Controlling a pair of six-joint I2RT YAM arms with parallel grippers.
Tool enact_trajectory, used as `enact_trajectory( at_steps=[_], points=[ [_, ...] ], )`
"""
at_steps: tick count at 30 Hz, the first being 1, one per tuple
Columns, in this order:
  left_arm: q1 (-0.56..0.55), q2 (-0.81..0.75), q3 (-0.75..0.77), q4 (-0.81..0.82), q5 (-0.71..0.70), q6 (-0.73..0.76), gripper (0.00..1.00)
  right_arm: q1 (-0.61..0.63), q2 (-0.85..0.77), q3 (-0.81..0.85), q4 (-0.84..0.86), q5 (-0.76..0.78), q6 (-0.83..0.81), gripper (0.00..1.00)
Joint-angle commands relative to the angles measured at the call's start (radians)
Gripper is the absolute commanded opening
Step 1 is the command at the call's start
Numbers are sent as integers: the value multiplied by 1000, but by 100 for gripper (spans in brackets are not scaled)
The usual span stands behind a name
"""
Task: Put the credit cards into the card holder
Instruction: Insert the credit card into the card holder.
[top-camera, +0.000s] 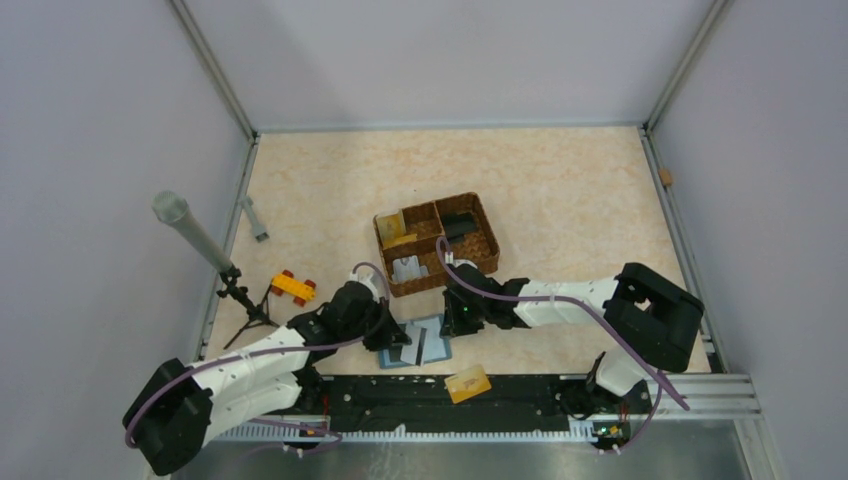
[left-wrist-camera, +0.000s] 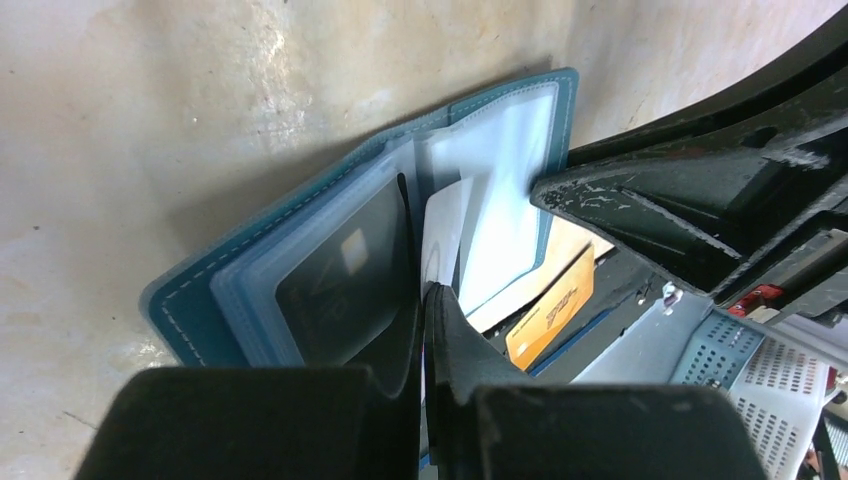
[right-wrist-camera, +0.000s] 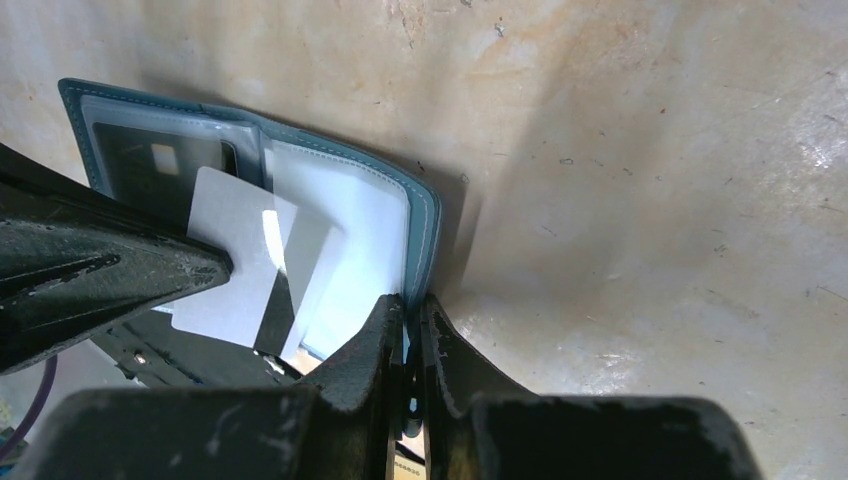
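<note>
The teal card holder (top-camera: 428, 345) lies open at the table's near edge, between both grippers. My left gripper (left-wrist-camera: 425, 295) is shut on a white-grey credit card (left-wrist-camera: 445, 228) with a black stripe, held edge-on at the holder's (left-wrist-camera: 250, 280) middle fold. A dark card (left-wrist-camera: 345, 275) sits in its left sleeve. My right gripper (right-wrist-camera: 410, 305) is shut on the right edge of the holder (right-wrist-camera: 425, 225); in this view the white card (right-wrist-camera: 235, 260) leans over the light blue inside. An orange credit card (top-camera: 467, 383) lies on the black rail, also in the left wrist view (left-wrist-camera: 550, 310).
A brown wicker basket (top-camera: 487, 238) stands just behind the grippers and holds a gold card (top-camera: 392, 228), a white-grey card (top-camera: 408, 268) and a dark item. A yellow-and-red toy block (top-camera: 293, 287) and a microphone stand (top-camera: 235, 285) are at the left.
</note>
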Motion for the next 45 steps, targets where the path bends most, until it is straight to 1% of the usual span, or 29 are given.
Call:
enact_trajectory(
  at_steps=[1,8,11,15,17,21,26,29,32,36,40,45],
  points=[
    [-4,-58,-58,27,-133,-34,0,12,15,-29,-47,59,-10,0],
    [-4,-182,-122,68,-202,-79,0,14,15,-30,-47,58,-5,0],
    [-4,-192,-141,99,-201,-94,0,15,15,-30,-46,55,-4,0],
    [-5,-171,-159,131,-195,-109,0,14,15,-30,-44,53,-4,0],
    [-9,-154,-169,177,-187,-121,0,14,15,-28,-41,52,-5,0],
    [-32,-113,-170,215,-200,-150,0,15,15,-30,-38,52,-1,0],
    [-75,-70,-157,237,-232,-185,0,16,15,-29,-34,52,3,0],
    [-95,-43,-131,218,-238,-186,0,16,15,-26,-34,56,5,0],
    [-100,-33,-84,152,-245,-152,11,16,14,-24,-36,59,3,0],
    [-100,-43,-7,-4,-286,-89,26,15,12,-26,-43,61,2,0],
    [-100,-31,43,-81,-287,-46,36,16,10,-26,-47,61,-2,0],
    [-101,12,102,-141,-271,-16,42,16,11,-24,-50,85,-4,0]
  ],
)
